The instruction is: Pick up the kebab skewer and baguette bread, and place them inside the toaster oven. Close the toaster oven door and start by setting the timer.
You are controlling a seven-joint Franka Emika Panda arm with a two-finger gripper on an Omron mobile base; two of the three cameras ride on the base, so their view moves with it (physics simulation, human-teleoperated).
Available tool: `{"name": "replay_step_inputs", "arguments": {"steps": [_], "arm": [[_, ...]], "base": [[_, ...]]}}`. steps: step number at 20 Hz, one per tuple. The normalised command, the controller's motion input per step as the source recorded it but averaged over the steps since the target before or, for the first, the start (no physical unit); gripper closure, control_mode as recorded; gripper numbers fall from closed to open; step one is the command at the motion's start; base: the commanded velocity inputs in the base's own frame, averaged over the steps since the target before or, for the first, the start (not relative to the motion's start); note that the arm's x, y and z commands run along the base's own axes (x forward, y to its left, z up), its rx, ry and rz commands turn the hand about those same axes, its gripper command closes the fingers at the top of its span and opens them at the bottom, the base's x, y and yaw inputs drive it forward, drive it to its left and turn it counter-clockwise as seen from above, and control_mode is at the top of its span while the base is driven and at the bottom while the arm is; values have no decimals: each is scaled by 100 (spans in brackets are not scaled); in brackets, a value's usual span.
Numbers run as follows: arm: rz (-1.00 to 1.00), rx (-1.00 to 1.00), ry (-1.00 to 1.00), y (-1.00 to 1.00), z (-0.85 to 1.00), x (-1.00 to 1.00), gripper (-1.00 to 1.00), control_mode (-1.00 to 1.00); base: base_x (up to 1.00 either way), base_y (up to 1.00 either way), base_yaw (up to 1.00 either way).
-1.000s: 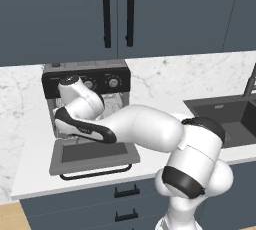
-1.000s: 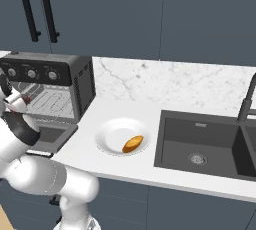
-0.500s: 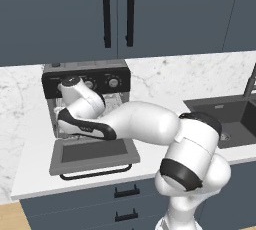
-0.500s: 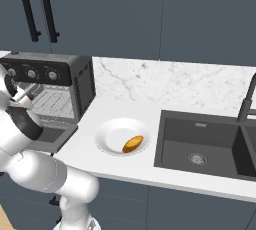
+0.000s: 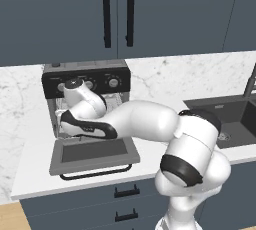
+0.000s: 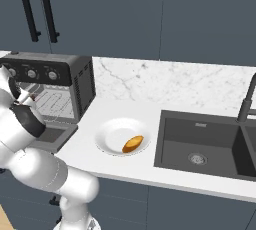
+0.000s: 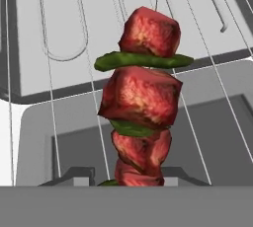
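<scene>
The kebab skewer [image 7: 141, 102], red meat chunks with green slices between them, stands upright between my fingertips in the hand view. My gripper [image 7: 129, 177] is shut on its lower end. Behind it are the wire rack [image 7: 54, 97] and the pale inside of the toaster oven [image 5: 85, 76]. The toaster oven door [image 5: 95, 151] hangs open and lies flat, black handle toward the counter edge. My wrist [image 5: 82, 101] sits right at the oven's mouth. The baguette bread [image 6: 132, 144], golden-orange, lies on a white plate [image 6: 107, 134] to the right of the oven [image 6: 75, 81].
A dark sink [image 6: 200, 144] with a black faucet [image 6: 247, 99] lies right of the plate. Dark wall cabinets with black bar handles [image 5: 117, 11] hang above the marble counter [image 6: 150, 81]. My own white forearm [image 5: 145, 119] stretches across the front of the open door.
My hand has edged a little closer to the oven's mouth with the skewer still held. The baguette and the door have not moved.
</scene>
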Motion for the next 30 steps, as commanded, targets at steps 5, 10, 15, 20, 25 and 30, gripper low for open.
{"name": "replay_step_inputs", "arguments": {"steps": [5, 10, 15, 20, 25, 30], "arm": [[4, 0, 0, -4, -22, 0, 100, -100], [3, 0, 0, -1, -15, 0, -100, -100], [3, 0, 0, -7, -26, -7, -100, -100], [0, 2, 0, -32, -24, -24, -100, -100], [2, 1, 0, -33, -13, -45, -100, -100], [1, 2, -2, -32, 2, -46, -100, -100]], "base": [[0, 0, 0], [0, 0, 0], [0, 0, 0], [0, 0, 0], [0, 0, 0], [0, 0, 0]]}}
